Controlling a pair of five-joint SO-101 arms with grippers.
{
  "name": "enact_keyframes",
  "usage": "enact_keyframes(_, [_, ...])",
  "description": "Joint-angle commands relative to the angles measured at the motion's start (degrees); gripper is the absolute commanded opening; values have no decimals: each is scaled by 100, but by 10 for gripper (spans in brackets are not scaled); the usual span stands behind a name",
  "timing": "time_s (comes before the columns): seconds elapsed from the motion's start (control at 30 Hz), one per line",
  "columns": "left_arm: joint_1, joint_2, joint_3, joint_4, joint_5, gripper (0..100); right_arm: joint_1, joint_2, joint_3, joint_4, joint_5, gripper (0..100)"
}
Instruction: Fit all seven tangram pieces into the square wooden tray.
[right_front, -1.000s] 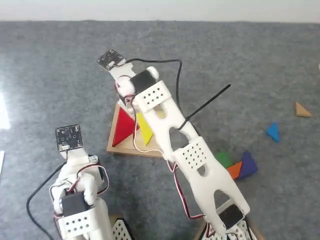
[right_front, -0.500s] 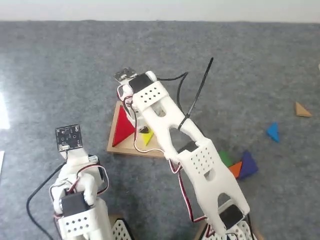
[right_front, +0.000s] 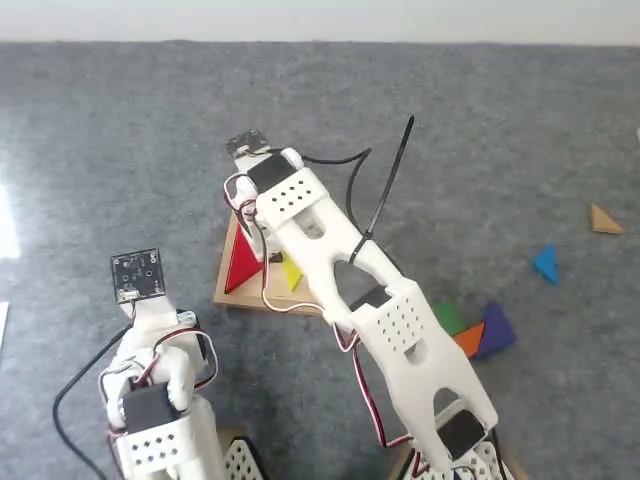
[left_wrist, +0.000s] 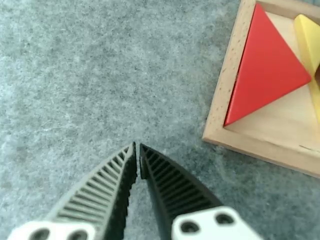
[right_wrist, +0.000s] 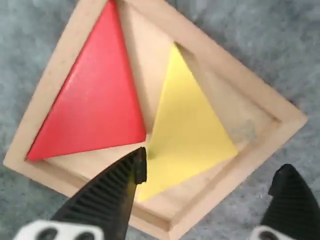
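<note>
The square wooden tray (right_front: 232, 293) lies mid-table under my right arm (right_front: 330, 250). A red triangle (right_front: 242, 263) and a yellow triangle (right_front: 291, 271) lie flat inside it. From the right wrist, the red triangle's point meets the yellow triangle's long side in the tray (right_wrist: 235, 80). My right gripper (right_wrist: 214, 167) hovers open above them, holding nothing. My left gripper (left_wrist: 137, 148) is shut and empty over bare carpet, just off the tray's (left_wrist: 225, 100) near corner, where the red triangle (left_wrist: 265, 70) shows.
Loose pieces lie on the grey carpet to the right: green (right_front: 449, 318), orange (right_front: 468, 340) and purple (right_front: 498, 329) bunched together, a blue triangle (right_front: 546, 263) and a tan triangle (right_front: 603, 220) farther out. The left arm's base (right_front: 150, 400) sits at the near left.
My right arm's wrist has drawn back and shifted right over the tray, partly covering the yellow triangle lying inside. The left arm has stayed still.
</note>
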Motion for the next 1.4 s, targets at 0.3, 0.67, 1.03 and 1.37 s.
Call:
enact_keyframes(0.3, [0,-97,-40,44,-26,13,-488,-470,-62,558,545,285])
enact_keyframes(0.67, [0,-97,-40,44,-26,13,207,-409,-44,374,1714,306])
enact_keyframes(1.03, [0,-97,-40,44,-26,13,-207,-418,-70,400,1758,375])
enact_keyframes(1.37, [0,-97,-40,44,-26,13,-365,-171,-62,110,879,373])
